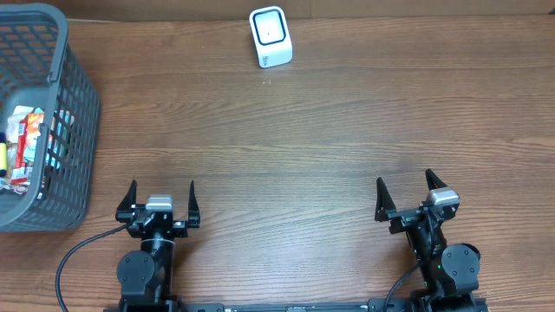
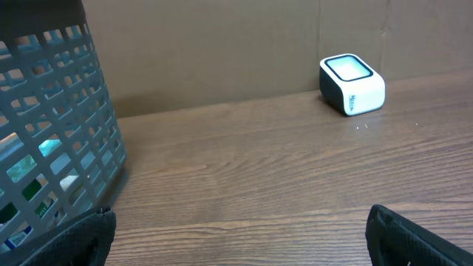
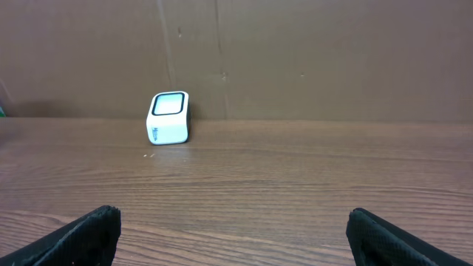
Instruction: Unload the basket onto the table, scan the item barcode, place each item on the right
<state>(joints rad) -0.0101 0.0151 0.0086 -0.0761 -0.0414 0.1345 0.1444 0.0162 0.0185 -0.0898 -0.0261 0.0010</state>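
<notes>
Packets (image 1: 24,139) lie in the grey basket (image 1: 80,104) at far left, well apart from the white scanner (image 1: 270,36). Left gripper (image 1: 162,189) and right gripper (image 1: 405,180) both gape empty. Picking looks not yet begun; the left gripper probably needs to reach into the basket first.

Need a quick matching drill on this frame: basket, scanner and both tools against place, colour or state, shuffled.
1. basket
2. scanner
3. left tool
4. right tool

A. white, far side of the table
B. open, near edge, right side
C. grey mesh, left edge, packets inside
D. open, near edge, close to the basket

Pairs: 1-C, 2-A, 3-D, 4-B
</notes>
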